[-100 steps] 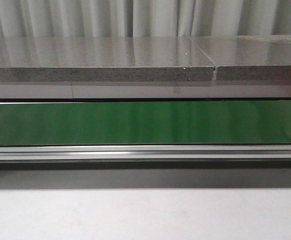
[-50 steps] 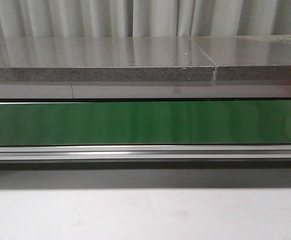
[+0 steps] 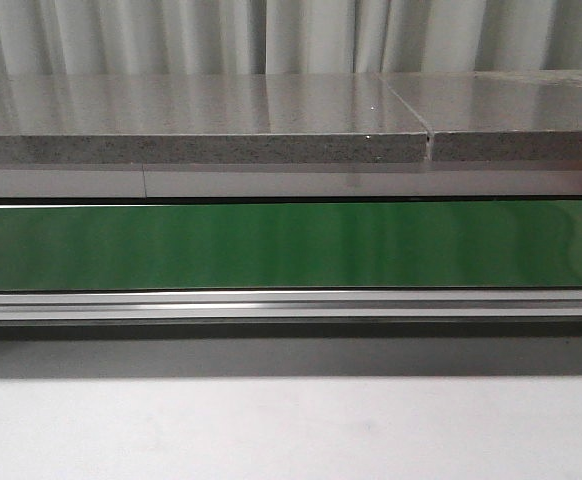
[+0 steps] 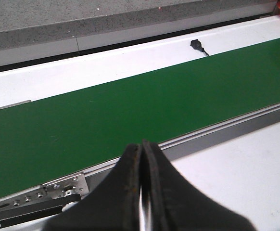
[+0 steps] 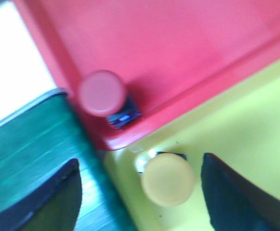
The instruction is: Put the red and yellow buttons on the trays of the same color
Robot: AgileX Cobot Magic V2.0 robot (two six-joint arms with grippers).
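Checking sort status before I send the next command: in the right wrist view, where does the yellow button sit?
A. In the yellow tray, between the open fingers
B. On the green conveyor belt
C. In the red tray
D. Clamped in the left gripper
A. The yellow button rests in a corner of the yellow tray, with the right gripper fingers spread on either side of it; the red button sits in the red tray.

No readable text (any view)
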